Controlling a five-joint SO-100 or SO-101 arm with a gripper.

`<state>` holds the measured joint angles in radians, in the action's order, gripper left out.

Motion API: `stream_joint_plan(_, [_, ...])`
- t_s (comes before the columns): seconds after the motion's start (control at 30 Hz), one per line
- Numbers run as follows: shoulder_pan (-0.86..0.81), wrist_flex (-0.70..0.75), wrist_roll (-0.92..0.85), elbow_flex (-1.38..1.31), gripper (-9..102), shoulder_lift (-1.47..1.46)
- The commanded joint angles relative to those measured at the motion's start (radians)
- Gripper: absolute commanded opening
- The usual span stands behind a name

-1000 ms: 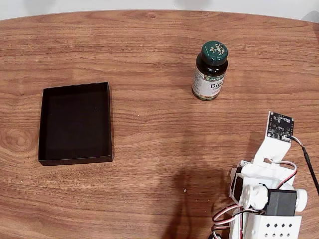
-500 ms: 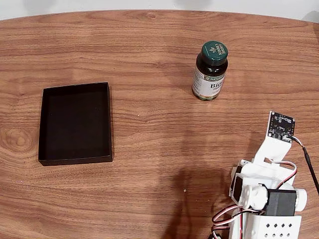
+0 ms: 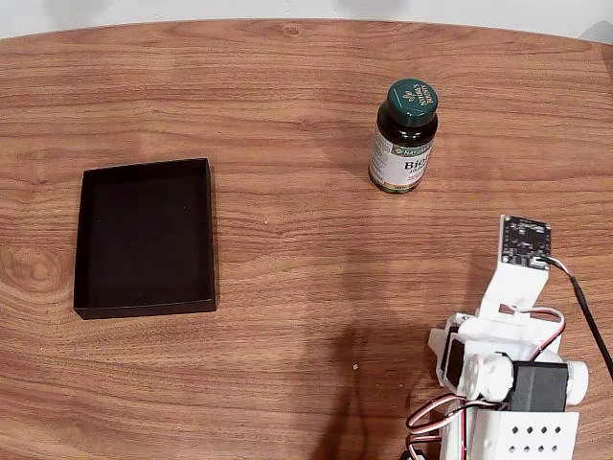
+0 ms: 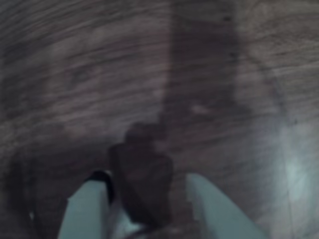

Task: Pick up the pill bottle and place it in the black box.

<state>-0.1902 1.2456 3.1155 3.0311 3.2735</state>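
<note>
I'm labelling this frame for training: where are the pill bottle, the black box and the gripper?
pill bottle (image 3: 402, 151), fixed view, on its label.
black box (image 3: 145, 171), fixed view, on its far wall.
gripper (image 4: 147, 199), wrist view, midway between the two pale fingers.

I sit on a wooden table (image 3: 287, 278) with a curved far edge and a strong brown grain, the sort found in a home or a small office; which of the two I cannot tell. Past that edge runs a plain pale strip, wall or floor. My own body points to a hobby bench: white printed-looking plastic arm (image 3: 508, 383), a bare circuit board (image 3: 524, 240) on my wrist, loose red, white and black wires (image 3: 436, 414). A shop-bought bottle (image 3: 404, 137) with a printed label stands on the wood, and a black box (image 3: 80, 240) lies flat near it.
</note>
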Motion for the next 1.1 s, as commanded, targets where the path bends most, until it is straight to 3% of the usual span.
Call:
stream_joint_plan(0.0, [0.038, -0.333, 0.032, -0.014, 20, -0.075])
stream_joint_plan(0.13, [0.054, -0.661, 0.046, -0.002, 23, -0.239])
stream_joint_plan(0.3, [0.063, -0.928, 0.074, -0.002, 25, -0.411])
stream_joint_plan(0.57, [0.071, -1.170, 0.038, -0.011, 31, -0.575])
stream_joint_plan(0.8, [0.094, -1.505, 0.029, -0.018, 43, -0.847])
stream_joint_plan(1.07, [0.129, -1.770, 0.035, -0.021, 45, -1.063])
